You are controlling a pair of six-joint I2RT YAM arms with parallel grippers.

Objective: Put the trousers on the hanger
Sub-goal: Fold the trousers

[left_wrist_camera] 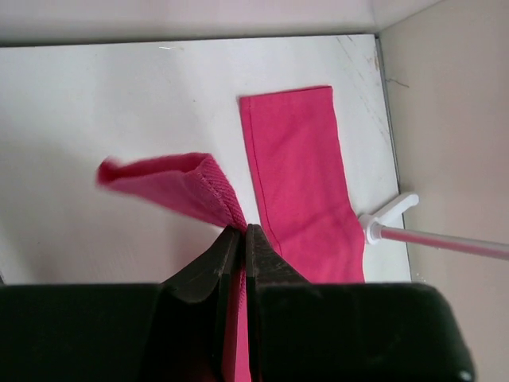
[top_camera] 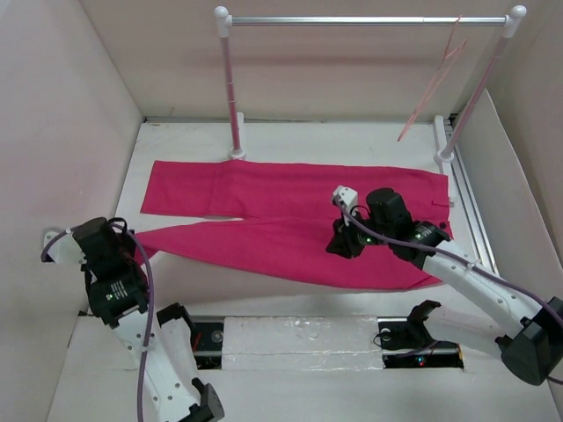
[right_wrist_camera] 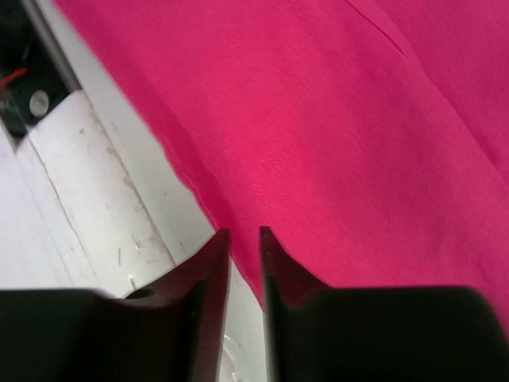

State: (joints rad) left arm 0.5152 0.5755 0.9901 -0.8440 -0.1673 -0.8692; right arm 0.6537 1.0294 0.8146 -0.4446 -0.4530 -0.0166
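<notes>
The magenta trousers (top_camera: 290,211) lie flat across the table, legs pointing left and waist at the right. My left gripper (top_camera: 132,249) is at the near leg's end. In the left wrist view it (left_wrist_camera: 242,231) is shut on that leg's hem (left_wrist_camera: 191,187), which is lifted and folded, while the far leg (left_wrist_camera: 298,175) lies flat. My right gripper (top_camera: 341,244) is well above the near leg's middle. Its jaws (right_wrist_camera: 242,232) stand a little apart at the cloth's near edge (right_wrist_camera: 238,159), with bare table showing between them. The pale pink hanger (top_camera: 435,83) hangs tilted from the rail's right end.
A silver rail (top_camera: 365,19) on white-footed posts (top_camera: 233,97) spans the back; one foot (left_wrist_camera: 386,219) shows in the left wrist view. A metal track (top_camera: 471,207) runs along the right side. A white padded strip (top_camera: 299,338) lies along the near edge. Walls close in on both sides.
</notes>
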